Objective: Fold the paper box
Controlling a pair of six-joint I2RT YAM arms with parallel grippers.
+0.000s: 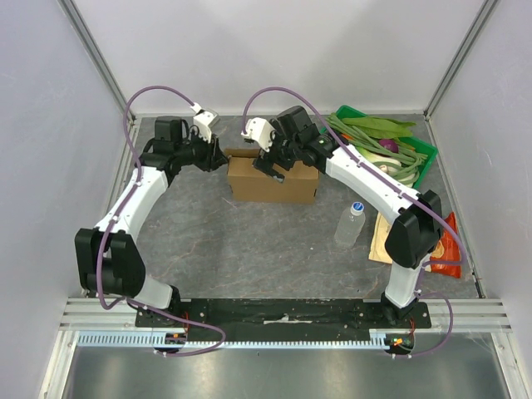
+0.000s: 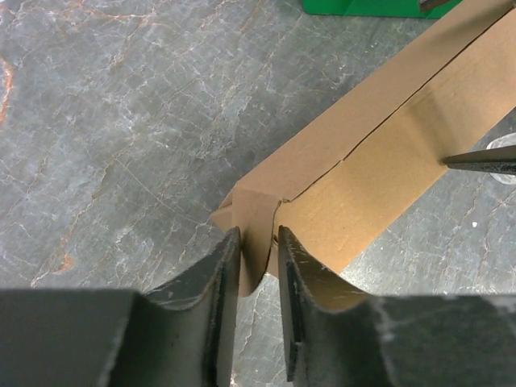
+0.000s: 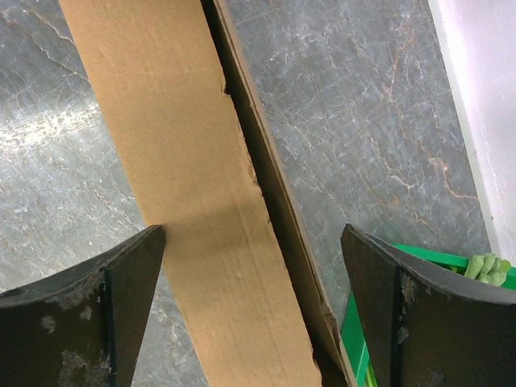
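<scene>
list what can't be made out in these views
- Top view: where the left gripper meets the paper box, hidden under its own wrist.
- Left wrist view: whether the fingers touch the flap between them; the gap is too fine to tell.
- Right wrist view: the box's ends, cut off by the frame; the green tray, mostly behind a finger.
- Top view: the bottle label, too small.

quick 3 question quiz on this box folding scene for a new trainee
1. True or false: the right gripper is shut on the paper box.
2. What lies between the fingers of the left gripper? A) a corner flap at the box's end B) the box's long middle panel C) nothing
3. What does the green tray hold?

Key: 1 false, its jaws stand wide open over the box. 2 A. 3 green vegetables.
</scene>
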